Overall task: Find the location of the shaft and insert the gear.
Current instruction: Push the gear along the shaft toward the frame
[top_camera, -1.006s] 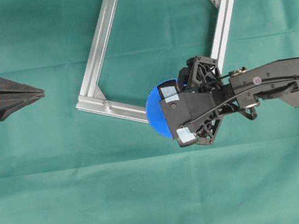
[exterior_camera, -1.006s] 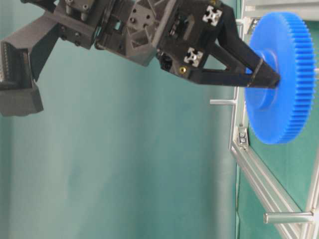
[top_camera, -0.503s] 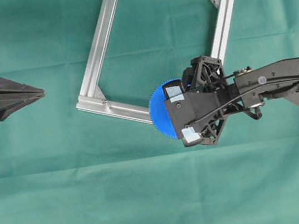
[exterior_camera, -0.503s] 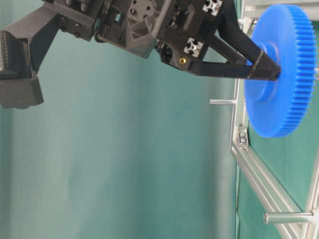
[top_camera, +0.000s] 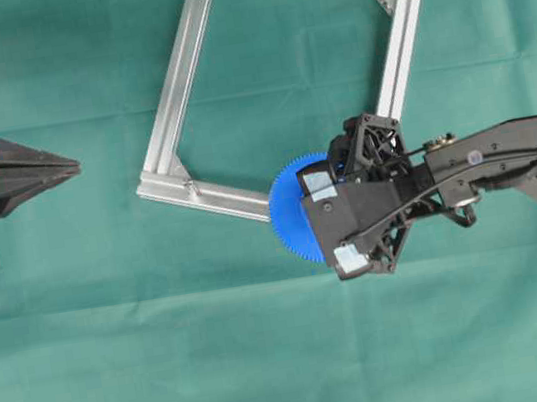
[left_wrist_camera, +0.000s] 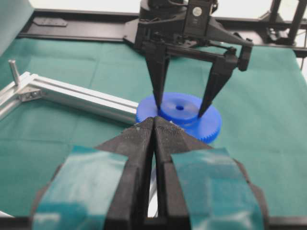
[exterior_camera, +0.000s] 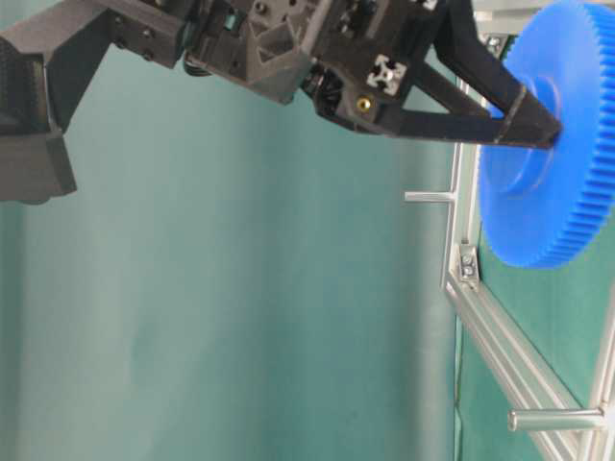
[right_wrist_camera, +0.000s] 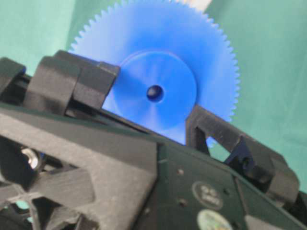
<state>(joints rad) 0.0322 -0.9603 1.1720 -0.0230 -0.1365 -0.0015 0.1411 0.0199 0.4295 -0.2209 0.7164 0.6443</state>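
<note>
Blue plastic catches the eye first: the gear (top_camera: 293, 213) hangs clamped by its raised hub between the two fingers of the right pincer (left_wrist_camera: 181, 101), which reaches in from the right side. It sits over the lower corner of the aluminium frame (top_camera: 180, 83), which lies on the green cloth of the surface (top_camera: 172, 367). A thin peg (exterior_camera: 430, 197) juts from the frame just beside the gear; whether it is the shaft I can't quite tell. The left pincer (left_wrist_camera: 154, 125) hangs well apart at the left edge, fingers pressed together on nothing.
</note>
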